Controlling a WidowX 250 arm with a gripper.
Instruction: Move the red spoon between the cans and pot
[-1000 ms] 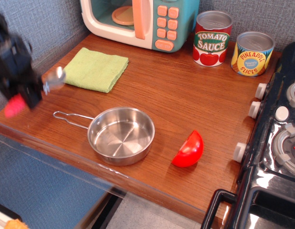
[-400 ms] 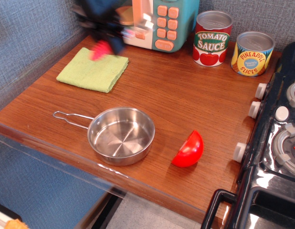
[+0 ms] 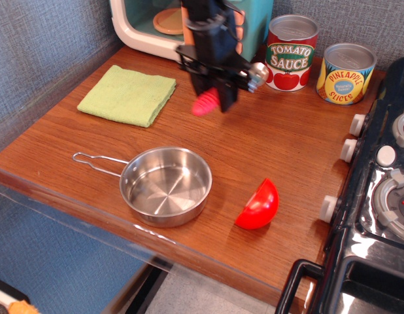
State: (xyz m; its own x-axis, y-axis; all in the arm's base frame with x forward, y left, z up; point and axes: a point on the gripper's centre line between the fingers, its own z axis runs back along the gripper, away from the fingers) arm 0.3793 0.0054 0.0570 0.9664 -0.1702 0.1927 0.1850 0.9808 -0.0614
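Spoon [image 3: 218,91]: held crosswise in the fingers above the table, the ribbed red handle end sticking out low on the left, the silver bowl sticking out on the right near the tomato can.
Fingers [image 3: 223,84]: closed on the middle of the spoon; the black tips are seen clamped around the handle, pointing down.
Arm [image 3: 208,33]: a black body is seen reaching down from the top edge, in front of the microwave.
Height: the spoon appears to be carried clear of the wood; contact with the table cannot be told for sure.
Tomato can [image 3: 291,52]: stood upright at the back of the table, just right of the spoon's bowl, red and white.
Pineapple can [image 3: 346,73]: stood upright just beside the tomato can on its right, yellow and blue, shorter.
Pot [image 3: 166,186]: set near the front edge of the table, well apart from the spoon, its wire handle pointed left.
Tomato half [image 3: 259,205]: laid on the table to the right of the pot, near it but apart.
Cloth [image 3: 127,95]: a green folded square laid flat to the left of the fingers.
Microwave [image 3: 143,23]: a toy oven placed at the back, partly hidden by the arm.
Stove [image 3: 385,196]: a black toy stove seen along the right edge.
Table [image 3: 280,144]: brown wood, bare between the cans and the pot.
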